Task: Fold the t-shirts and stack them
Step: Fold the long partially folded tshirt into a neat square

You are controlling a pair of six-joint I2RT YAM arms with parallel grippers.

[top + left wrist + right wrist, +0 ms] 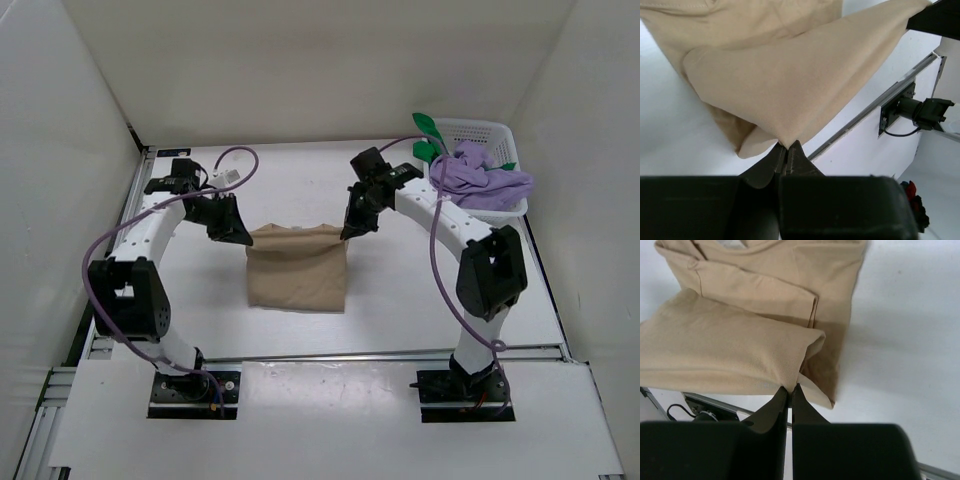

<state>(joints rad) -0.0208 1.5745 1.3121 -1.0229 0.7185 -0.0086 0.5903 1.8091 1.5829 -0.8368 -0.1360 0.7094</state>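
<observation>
1. Tan t-shirt [297, 272] sits mid-bench, between the two arms. Its lower part rests on the bench [400, 300], while its far edge is lifted and stretched between the grippers.
2. The left gripper [246, 239] is pressed together on one corner of that raised edge, and the right gripper [346, 233] pinches the other corner. Both wrist views show cloth caught right at the fingertips.
3. The step in hand looks like carrying the raised layer over the rest of the shirt, whose collar shows underneath in the right wrist view.
4. To do it well, hold both corners level and move them at the same pace, so the edge stays taut without sagging or skewing.
5. Lay the edge down square with the layer beneath, and let go only once the cloth rests flat. The thin pinch could slip if it is tugged sideways.
6. At the far right corner stands a white mesh basket [482, 127]. A purple t-shirt [482, 177] is heaped in it and spills over the near rim.
7. A green t-shirt [427, 124] pokes out at the basket's left side, mostly hidden. Both look unfolded.
</observation>
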